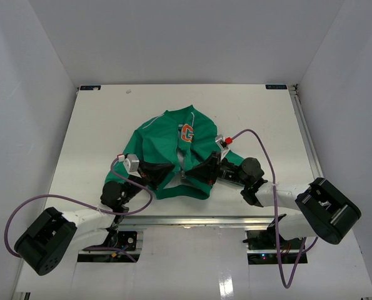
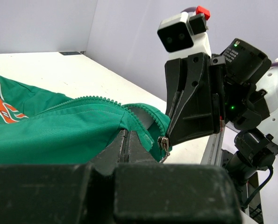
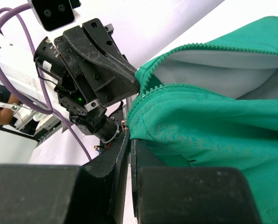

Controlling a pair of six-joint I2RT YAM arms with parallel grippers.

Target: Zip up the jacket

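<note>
Clamped shut on the near hem of the jacket [image 1: 164, 140] with the left end effector [image 2: 128, 140], at one zipper edge — likewise on the facing edge with the right end effector [image 3: 130, 142]. Crumpled on the tabletop [image 1: 98, 119], collar far side.

A "G" [image 1: 187, 132] (orange) stands on the jacket [image 1: 155, 145] chest.
</note>
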